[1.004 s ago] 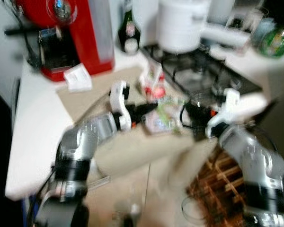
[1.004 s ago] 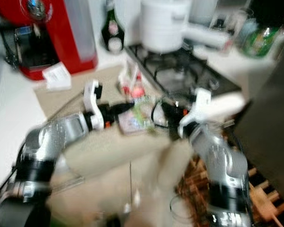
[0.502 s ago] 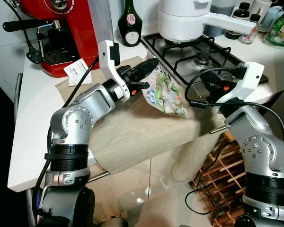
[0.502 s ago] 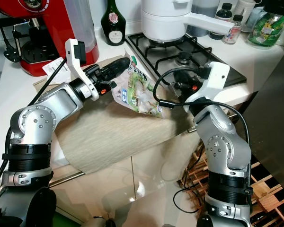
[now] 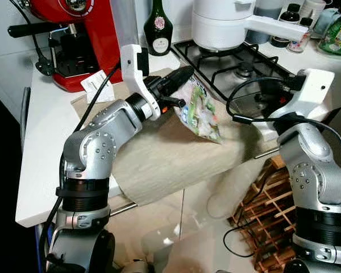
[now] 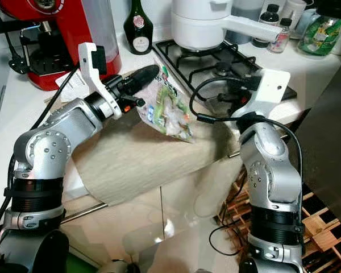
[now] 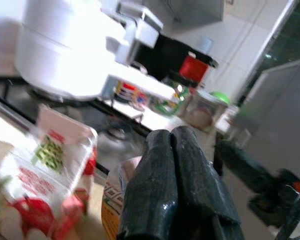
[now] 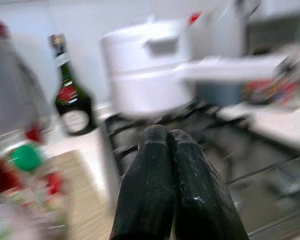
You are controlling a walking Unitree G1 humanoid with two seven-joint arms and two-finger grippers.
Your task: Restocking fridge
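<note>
1. Left gripper (image 5: 179, 74): raised above the beige cloth (image 5: 170, 156), its two black fingers pinched together on the top edge of a printed food bag (image 5: 200, 111).
2. Food bag: hangs from that grip in the air, above the cloth and just beside the gas hob (image 5: 238, 71); its lower corner points down toward the counter's front edge.
3. Right gripper (image 8: 169, 165): fingers pressed together with nothing between them, as the right wrist view shows; it is held over the hob's near corner, apart from the bag.
4. Counter (image 5: 42, 142): white; the cloth covers its middle and droops over the front edge.
5. Background items: a red coffee machine (image 5: 82, 34) at the rear left, a dark green bottle (image 5: 157, 28) beside it, a white pot (image 5: 221, 23) on the hob.
6. A paper slip (image 5: 96, 85) lies in front of the coffee machine.
</note>
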